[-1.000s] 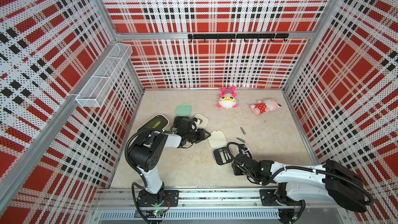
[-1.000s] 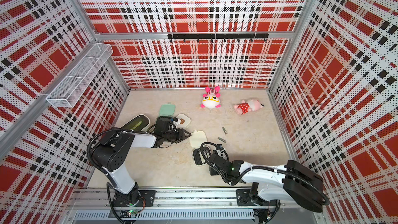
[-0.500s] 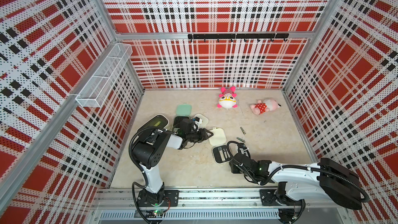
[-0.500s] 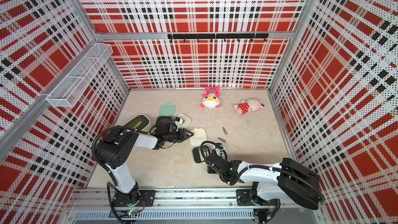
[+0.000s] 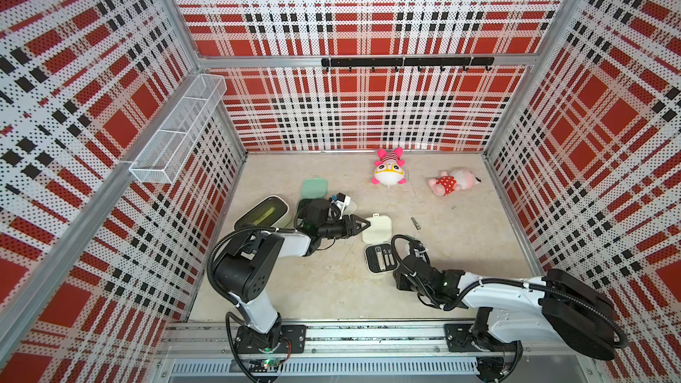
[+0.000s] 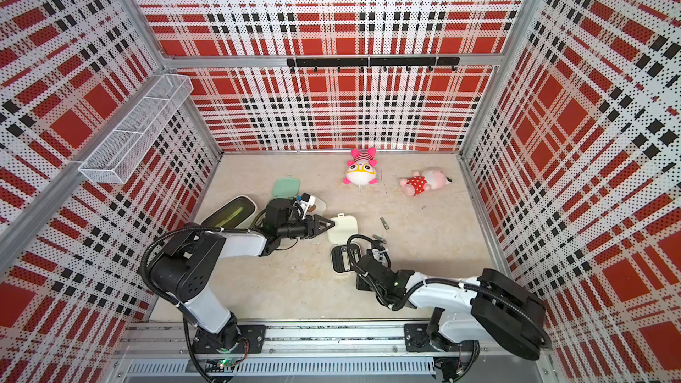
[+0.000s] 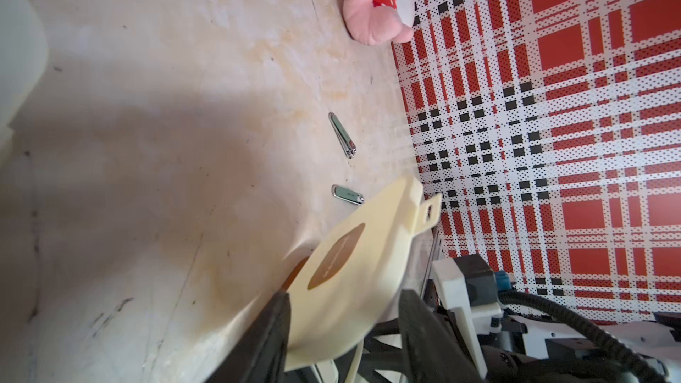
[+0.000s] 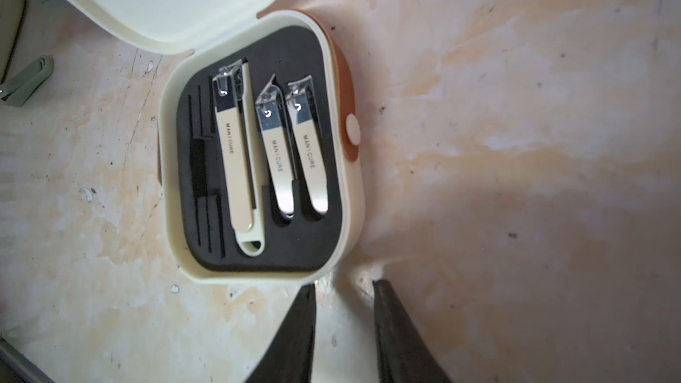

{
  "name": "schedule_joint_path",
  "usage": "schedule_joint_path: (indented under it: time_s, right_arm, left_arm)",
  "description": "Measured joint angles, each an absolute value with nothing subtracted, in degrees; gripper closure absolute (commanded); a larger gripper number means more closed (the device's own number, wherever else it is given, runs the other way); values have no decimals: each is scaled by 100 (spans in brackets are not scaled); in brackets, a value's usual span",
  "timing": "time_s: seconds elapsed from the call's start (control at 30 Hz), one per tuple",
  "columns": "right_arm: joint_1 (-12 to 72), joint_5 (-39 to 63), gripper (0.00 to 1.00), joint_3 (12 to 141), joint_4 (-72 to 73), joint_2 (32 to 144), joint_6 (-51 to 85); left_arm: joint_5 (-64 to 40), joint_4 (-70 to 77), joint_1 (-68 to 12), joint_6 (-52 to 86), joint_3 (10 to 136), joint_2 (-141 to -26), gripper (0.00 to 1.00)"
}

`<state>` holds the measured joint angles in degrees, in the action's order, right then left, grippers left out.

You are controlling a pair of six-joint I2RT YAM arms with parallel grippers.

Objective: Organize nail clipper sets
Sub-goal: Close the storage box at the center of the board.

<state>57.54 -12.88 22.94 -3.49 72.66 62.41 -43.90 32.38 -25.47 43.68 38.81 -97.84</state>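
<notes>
1. The left gripper reaches the lid of the open cream case. In the left wrist view its part-spread fingers are open around the tilted lid's near edge.
2. The right gripper sits just beside the case's base. Its jaws are spread, with only bare table between them.
3. The base lies near the front middle of the table, between the two arms. Its black foam insert holds three cream-handled clippers side by side.
4. Two loose green clippers lie on the table beyond the case, near each other but apart.
5. The mint green case lies open behind the left wrist, next to the cream bin.
</notes>
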Motion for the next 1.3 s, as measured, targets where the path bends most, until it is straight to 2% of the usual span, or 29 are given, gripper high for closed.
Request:
schedule_joint_path:
  time_s: [0.67, 1.1, 1.3]
  right_arm:
    - [5002, -854, 71, 2832, -202, 7955, 5824]
    - [4038, -222, 74, 3087, 423, 8488, 5653]
    - [3765, -102, 73, 3417, 255, 8705, 5631]
  left_arm:
    - [-4458, 2731, -2823, 4200, 3854, -9139, 51]
    - [-4372, 2694, -3192, 4353, 4504, -9821, 60]
    - [-4307, 2694, -3247, 4451, 4705, -10313, 65]
